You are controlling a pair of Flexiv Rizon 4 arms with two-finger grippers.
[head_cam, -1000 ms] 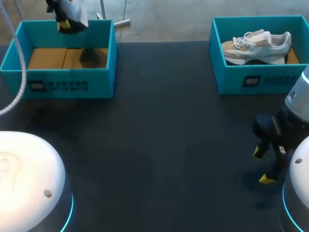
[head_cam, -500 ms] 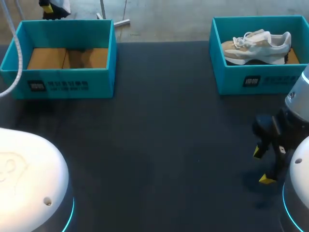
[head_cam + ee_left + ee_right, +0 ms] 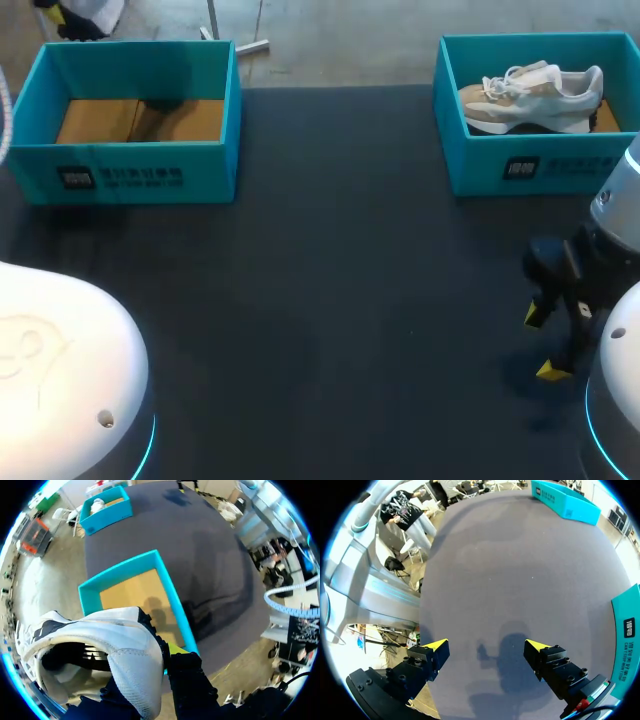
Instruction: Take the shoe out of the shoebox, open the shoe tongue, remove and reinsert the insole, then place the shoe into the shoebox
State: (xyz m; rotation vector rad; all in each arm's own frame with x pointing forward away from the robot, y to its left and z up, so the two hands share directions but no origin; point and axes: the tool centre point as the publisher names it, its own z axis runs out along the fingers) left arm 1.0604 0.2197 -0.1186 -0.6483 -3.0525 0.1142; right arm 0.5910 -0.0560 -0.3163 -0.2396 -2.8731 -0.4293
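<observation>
The left tool (image 3: pixel 60 15) has carried the white shoe (image 3: pixel 100 10) up and away from the left shoebox (image 3: pixel 130 165). A second ago it hung over the box's far wall; now only a sliver of shoe and tool shows at the far left corner of the head view, beyond the box. The right arm has not moved.

In the left wrist view the left tool (image 3: pixel 152 667) is clamped on the white shoe (image 3: pixel 100 645) at its heel end. One dark finger with a yellow tip (image 3: pixel 176 649) presses the shoe's outer side, and the other finger is mostly hidden behind the shoe. The shoe's opening faces the camera, and it hangs in the air above the left shoebox (image 3: pixel 172 605), whose brown cardboard floor shows below it.

The right tool (image 3: pixel 545 345) hovers low over the dark surface (image 3: pixel 330 300) at the near right, its fingers spread wide with nothing between them. In its own wrist view only bare surface lies under the right tool (image 3: pixel 485 647).

The right shoebox (image 3: pixel 520 165) stands at the far right of the surface, well apart from both tools. A second shoe (image 3: pixel 530 95), white and tan, lies on its side inside it.
</observation>
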